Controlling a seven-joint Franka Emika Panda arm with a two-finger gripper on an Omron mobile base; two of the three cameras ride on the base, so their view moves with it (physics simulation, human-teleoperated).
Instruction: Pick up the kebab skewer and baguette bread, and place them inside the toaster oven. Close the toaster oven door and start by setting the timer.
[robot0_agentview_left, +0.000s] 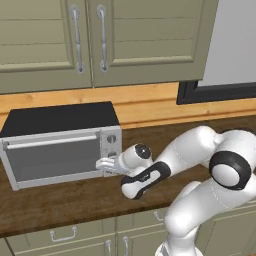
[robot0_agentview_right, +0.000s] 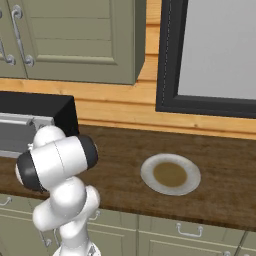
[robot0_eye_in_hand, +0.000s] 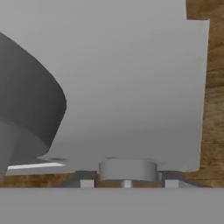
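The toaster oven (robot0_agentview_left: 55, 120) stands on the wooden counter, and its black top also shows in the right base view (robot0_agentview_right: 35, 107). The toaster oven door (robot0_agentview_left: 52, 160) is closed, with its bar handle along the top edge. My gripper (robot0_agentview_left: 106, 165) is pressed against the lowest part of the knob column on the oven's right side. In the hand view my gripper (robot0_eye_in_hand: 128, 183) has its fingertips on both sides of a small round knob (robot0_eye_in_hand: 127, 169), closed on it. A larger knob (robot0_eye_in_hand: 26, 109) looms at the left. The kebab skewer and the baguette bread are hidden.
A round plate (robot0_agentview_right: 170, 174) with a brown centre lies on the counter to the right of the oven. Wall cabinets (robot0_agentview_left: 100, 40) hang above. A dark-framed window (robot0_agentview_right: 210, 55) is at the right. The robot's elbow (robot0_agentview_left: 230, 170) sits over the counter's front edge.
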